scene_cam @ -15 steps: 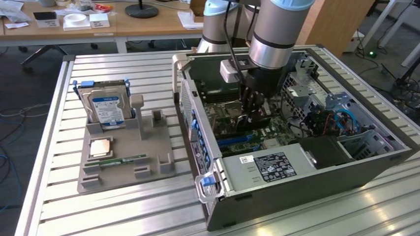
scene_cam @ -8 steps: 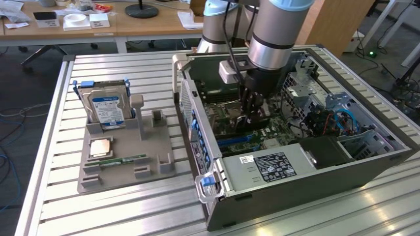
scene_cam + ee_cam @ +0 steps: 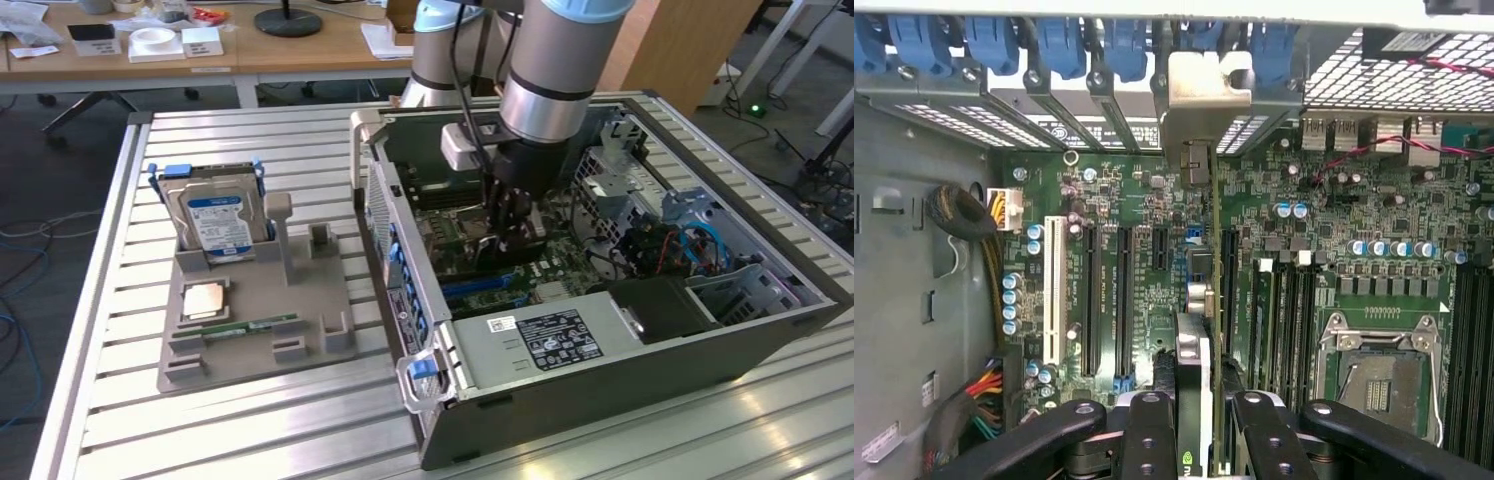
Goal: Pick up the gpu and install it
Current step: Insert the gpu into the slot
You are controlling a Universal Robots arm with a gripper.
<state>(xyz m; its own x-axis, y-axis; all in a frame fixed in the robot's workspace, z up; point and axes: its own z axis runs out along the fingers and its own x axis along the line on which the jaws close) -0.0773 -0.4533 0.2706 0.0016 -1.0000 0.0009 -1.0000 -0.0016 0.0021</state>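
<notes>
The gpu (image 3: 1192, 375) is seen edge-on over the green motherboard (image 3: 1154, 210), a thin card with a black face. Its metal end bracket (image 3: 1201, 95) reaches the row of rear slot openings in the case. My gripper (image 3: 1204, 425) is shut on the card, one black finger (image 3: 1149, 430) on each side of it. In the exterior view my gripper (image 3: 514, 230) is down inside the open computer case (image 3: 601, 350), just above the board, and the card below it is mostly hidden by the fingers.
Long black expansion slots (image 3: 1091, 300) and an open CPU socket (image 3: 1379, 375) flank the card. Blue slot latches (image 3: 1064, 45) line the case rear. Outside the case, a grey tray (image 3: 254, 355) holds a hard drive (image 3: 220, 222) and a RAM stick (image 3: 247, 327).
</notes>
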